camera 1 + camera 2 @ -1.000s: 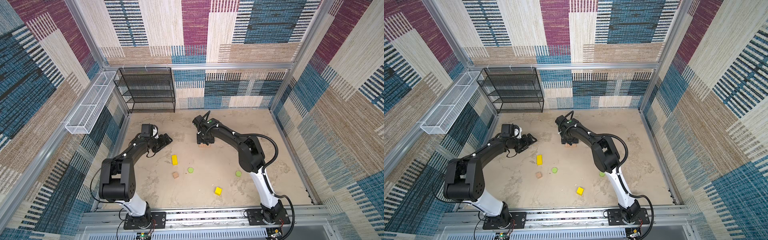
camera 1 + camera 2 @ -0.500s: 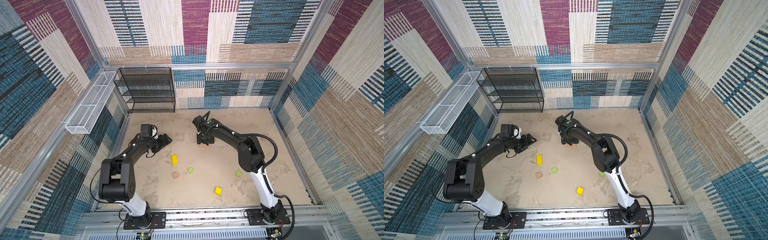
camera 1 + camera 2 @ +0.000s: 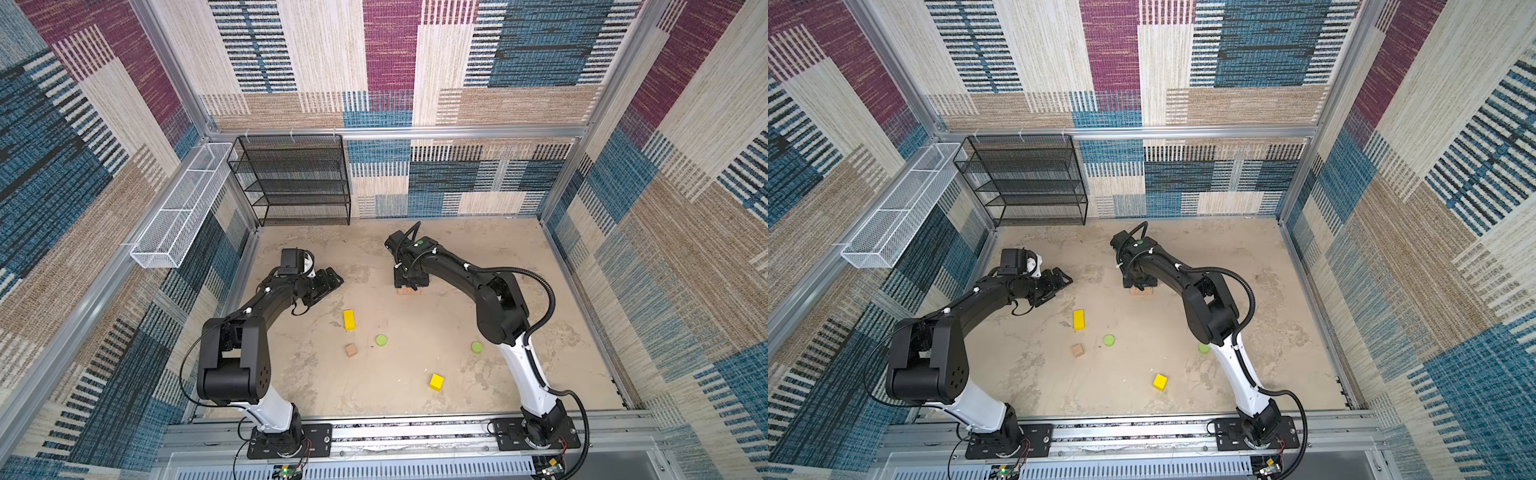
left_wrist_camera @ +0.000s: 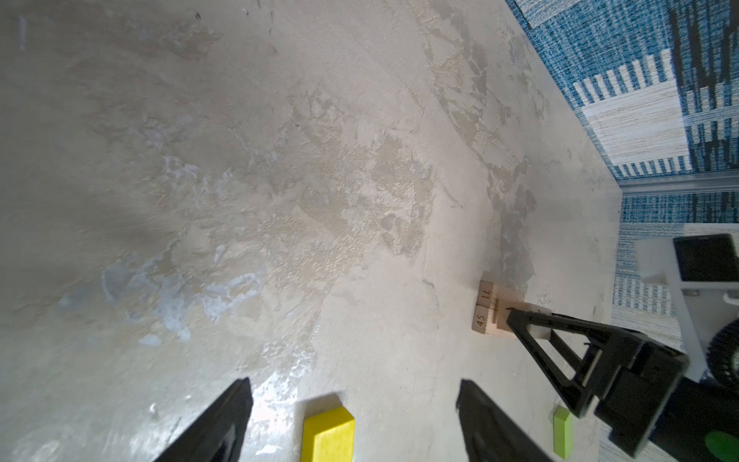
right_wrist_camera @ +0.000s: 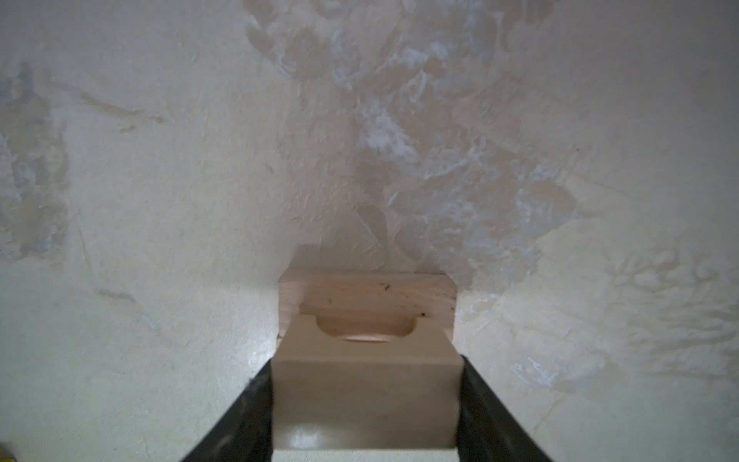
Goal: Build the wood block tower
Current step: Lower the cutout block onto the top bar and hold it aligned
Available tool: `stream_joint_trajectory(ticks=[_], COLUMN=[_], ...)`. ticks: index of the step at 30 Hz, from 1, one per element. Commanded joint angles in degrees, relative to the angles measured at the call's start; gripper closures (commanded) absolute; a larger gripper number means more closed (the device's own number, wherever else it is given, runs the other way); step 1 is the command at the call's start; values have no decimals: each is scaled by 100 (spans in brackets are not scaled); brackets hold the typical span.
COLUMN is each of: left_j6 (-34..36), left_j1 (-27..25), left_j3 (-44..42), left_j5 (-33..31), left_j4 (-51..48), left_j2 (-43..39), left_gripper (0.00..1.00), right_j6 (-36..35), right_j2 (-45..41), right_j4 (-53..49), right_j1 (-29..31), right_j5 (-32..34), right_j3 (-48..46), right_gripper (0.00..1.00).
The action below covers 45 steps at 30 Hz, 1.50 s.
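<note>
Wood block tower point(image 3: 409, 291), a low stack of tan wooden bars, stands toward the back of the beige tabletop point(image 3: 374, 399) in both top views, mostly hidden under the right gripper point(image 3: 411, 285). Nearer lie a yellow wooden bar point(image 3: 349, 320), tan wooden cube point(image 3: 351, 350), two lime green discs point(image 3: 381, 340) and a yellow cube point(image 3: 436, 382). Left wrist view: the left gripper point(image 4: 354, 386) spread wide, empty. Right wrist view: jaws pinch the top tan bar point(image 5: 364, 380).

Both top views look steeply down over the whole beige tabletop point(image 3: 374, 399); both wrist cameras sit low, sharing the tan wooden bars point(image 4: 490, 316).
</note>
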Motion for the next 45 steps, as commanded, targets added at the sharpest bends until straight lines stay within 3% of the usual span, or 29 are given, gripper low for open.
stream_joint_trajectory(ticks=[1, 19, 45], left_j6=[3, -1, -23], left_j1=[16, 47, 78], left_j3=[-19, -28, -63], left_j5=[64, 91, 126], left_j4=[90, 106, 137], left_j2=[-6, 10, 3], left_gripper=[15, 15, 15], right_j6=[110, 141, 172], right_j2=[24, 58, -18], right_j4=[54, 71, 63], right_j1=[14, 14, 12], right_j5=[52, -57, -56], right_j3=[48, 54, 2], right_gripper=[41, 37, 20])
